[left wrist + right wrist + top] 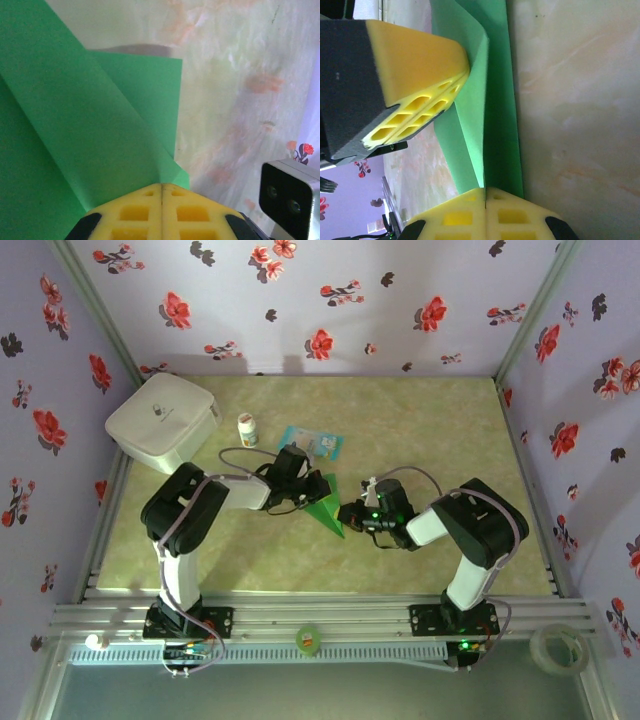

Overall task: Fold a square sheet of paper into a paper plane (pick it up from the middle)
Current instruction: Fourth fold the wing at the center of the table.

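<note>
Top external: you have the green paper [326, 510] at mid-bench [420, 430]. It is now a narrow pointed shape, held between the left end effector [308, 492] and the right end effector [352, 514].

Left wrist: your left pads are pressed together, pinching a folded corner. Overlapping layers are evident.

Right wrist: your right pads likewise pinch the paper beside a lengthwise crease.

Judgement: folding is well advanced. Wing finishing and set-down appear outstanding.

Top cam overhead from behind arms; L+R wrist cams v. close, shared: green paper [495, 75]
</note>
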Action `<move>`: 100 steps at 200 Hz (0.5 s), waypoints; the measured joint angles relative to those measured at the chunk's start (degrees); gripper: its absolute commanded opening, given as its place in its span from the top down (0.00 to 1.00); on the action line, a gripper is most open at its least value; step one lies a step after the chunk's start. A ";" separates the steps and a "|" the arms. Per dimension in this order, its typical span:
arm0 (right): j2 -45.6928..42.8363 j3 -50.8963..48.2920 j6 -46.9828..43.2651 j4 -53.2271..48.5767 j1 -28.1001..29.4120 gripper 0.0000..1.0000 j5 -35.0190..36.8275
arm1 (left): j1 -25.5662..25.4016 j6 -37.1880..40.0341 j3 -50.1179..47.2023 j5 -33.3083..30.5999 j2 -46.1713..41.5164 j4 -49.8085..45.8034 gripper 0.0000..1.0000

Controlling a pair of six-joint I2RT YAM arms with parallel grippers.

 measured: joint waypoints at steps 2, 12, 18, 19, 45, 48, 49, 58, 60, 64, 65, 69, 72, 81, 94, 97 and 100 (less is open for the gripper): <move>0.00 0.00 0.00 -0.02 0.00 0.99 0.00 | 0.00 0.00 0.04 0.00 0.04 0.00 0.94; -0.04 0.11 0.00 -0.31 0.00 0.99 0.00 | 0.00 0.00 0.22 0.00 0.31 -0.04 0.94; -0.04 0.15 0.00 -0.44 0.00 0.99 -0.02 | 0.00 0.00 0.33 0.00 0.42 -0.17 0.94; -0.07 0.17 0.00 -0.46 0.00 0.99 -0.02 | 0.00 0.00 0.35 0.00 0.44 -0.17 0.94; -0.15 0.26 0.00 -0.83 0.00 0.98 -0.04 | 0.00 0.00 0.81 -0.02 0.74 -0.42 0.94; -0.15 0.26 0.00 -0.85 0.00 0.98 -0.04 | 0.00 0.00 0.87 0.00 0.79 -0.42 0.94; -0.15 0.26 -0.02 -0.85 0.00 0.98 -0.04 | 0.00 0.02 0.90 -0.02 0.83 -0.42 0.94; -0.15 0.31 0.00 -0.96 0.00 0.98 -0.04 | 0.07 0.02 1.05 0.00 1.03 -0.44 0.94; -0.15 0.33 0.00 -1.01 -0.02 0.98 -0.04 | 0.09 0.02 1.05 0.00 1.09 -0.44 0.94; -0.15 0.35 0.00 -1.05 -0.07 0.98 -0.04 | 0.09 0.02 1.11 0.00 1.18 -0.44 0.94; -0.15 0.35 0.00 -1.05 -0.04 0.98 -0.07 | 0.09 0.02 1.14 0.00 1.22 -0.46 0.94; -0.15 0.35 0.00 -1.07 -0.07 0.98 -0.11 | 0.09 0.02 1.16 0.00 1.27 -0.48 0.94; -0.15 0.35 0.00 -1.07 -0.07 0.98 -0.11 | 0.09 0.02 1.16 -0.02 1.31 -0.48 0.94; -0.15 0.37 -0.02 -1.14 -0.07 0.98 -0.13 | 0.09 0.04 1.16 -0.02 1.36 -0.66 0.94; -0.17 0.46 0.00 -1.27 -0.07 0.98 -0.15 | 0.09 0.20 1.22 -0.02 1.40 -0.76 0.95; -0.15 0.46 0.00 -1.27 -0.07 0.97 -0.15 | 0.09 0.20 1.25 -0.02 1.40 -0.81 0.94; -0.15 0.46 0.00 -1.29 -0.07 0.98 -0.15 | 0.09 0.20 1.27 -0.02 1.44 -0.83 0.95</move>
